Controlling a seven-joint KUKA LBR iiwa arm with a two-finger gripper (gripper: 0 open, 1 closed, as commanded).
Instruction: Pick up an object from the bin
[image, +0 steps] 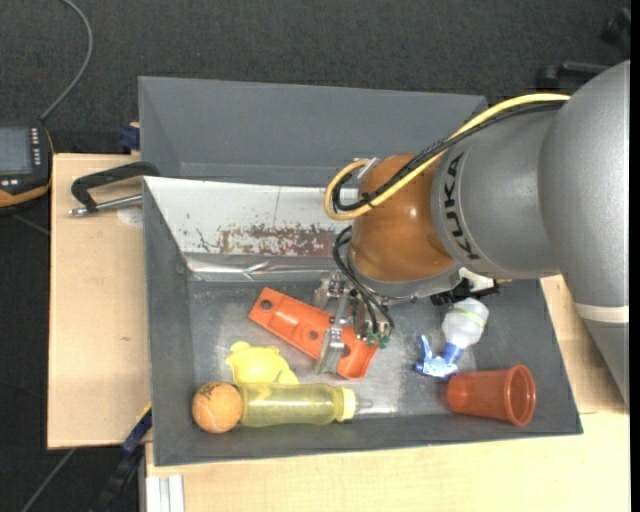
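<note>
Gripper (345, 340) is down at the right end of the flat orange piece (288, 318), mid-bin (166, 330). Can't tell if its grip is clenched or released. Piece not lifted; grasp confirmation and lift-out remain.

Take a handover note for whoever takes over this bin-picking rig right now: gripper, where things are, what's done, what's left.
Gripper: low in mid-bin, at the right end of the flat orange plastic piece; no grasp can be confirmed.
Bin: yellow lump, orange ball and clear yellowish bottle along the front; white-and-blue item and red-orange cup, lying on its side, on the right.
Done: nothing lifted yet.
Left: secure one thing and lift it out.
</note>
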